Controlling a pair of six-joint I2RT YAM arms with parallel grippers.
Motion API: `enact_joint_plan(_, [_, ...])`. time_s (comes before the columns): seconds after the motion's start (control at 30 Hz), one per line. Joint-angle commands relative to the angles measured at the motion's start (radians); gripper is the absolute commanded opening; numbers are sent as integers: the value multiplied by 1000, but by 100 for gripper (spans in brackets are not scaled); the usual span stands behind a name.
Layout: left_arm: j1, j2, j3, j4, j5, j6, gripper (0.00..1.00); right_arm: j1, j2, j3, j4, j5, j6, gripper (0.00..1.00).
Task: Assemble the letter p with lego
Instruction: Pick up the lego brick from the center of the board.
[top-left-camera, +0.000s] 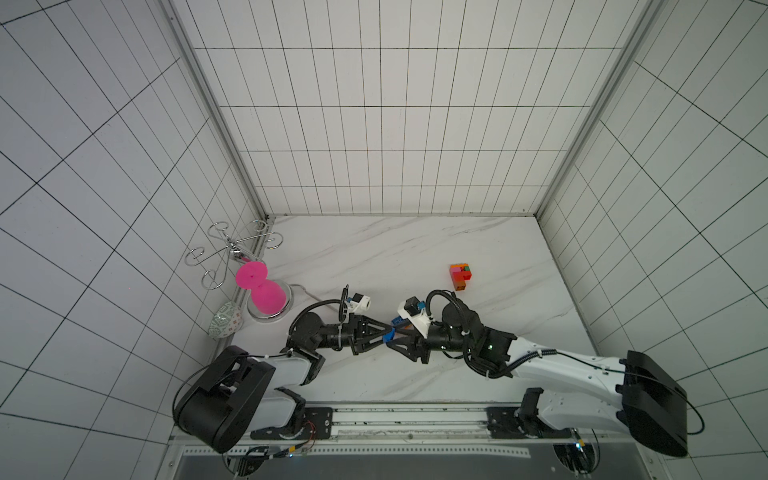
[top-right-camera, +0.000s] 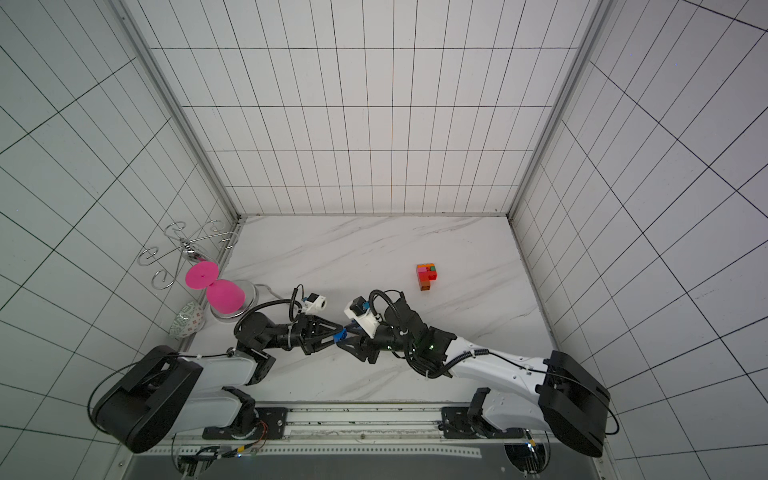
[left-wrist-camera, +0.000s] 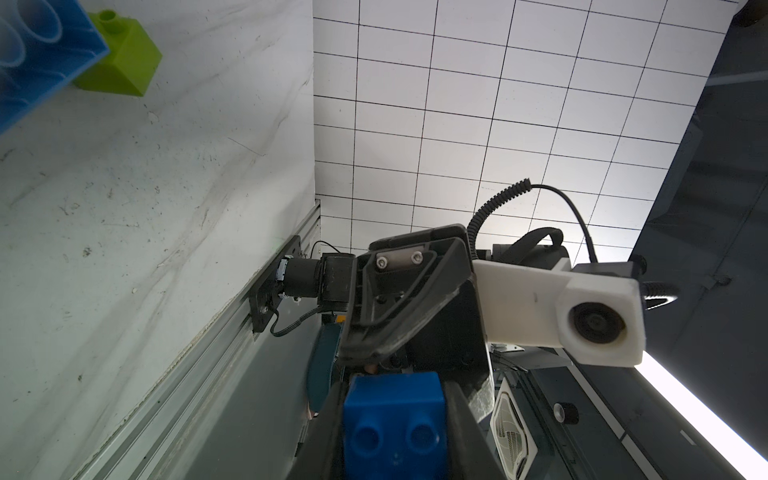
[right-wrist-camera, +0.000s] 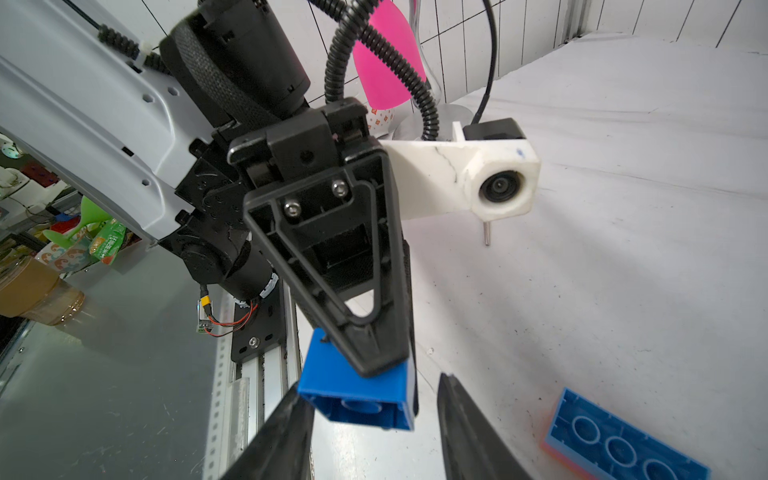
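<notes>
Risks:
- The handover is in mid-air above the table. If the left gripper lets go before both right fingers bear on the blue brick, the brick falls and may roll toward the front rail.
- The two grippers meet nose to nose. If the right gripper shuts off-centre, it could pinch only a corner. That would twist the brick in the left grip or squeeze it out sideways.
- There is little room at the fingertips, so black finger could strike black finger instead of plastic.

End effectors:
- Left gripper: clamped on the blue brick, one finger on each side. The studs face its wrist camera.
- Right gripper: jaws partly open around the same brick and holding nothing. One finger seems to touch the brick's lower corner, though at this angle contact is not certain. The other finger stands clear of it with a visible gap.

Lego on the table:
- The lego cluster, built of red, orange, pink and green, stands well apart from both grippers a little right of the table's centre.
- A long blue brick lies near the right gripper with its hollow side up.
- A lime brick sits just beside the long blue brick.

Judgement: the P is partly built, and the held brick is not yet placed.
</notes>
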Motion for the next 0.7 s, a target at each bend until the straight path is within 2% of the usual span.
enact_joint_plan(0.0, [4, 4, -10, 55, 8, -47, 2, 9, 15, 17, 39, 18, -15, 51])
enact_joint_plan(0.3, [4, 2, -16, 52, 7, -41, 3, 12, 40, 30, 50, 26, -9, 49])
enact_joint_plan(0.67, [4, -22, -20, -8, 8, 3, 4, 12, 31, 28, 68, 59, -8, 53])
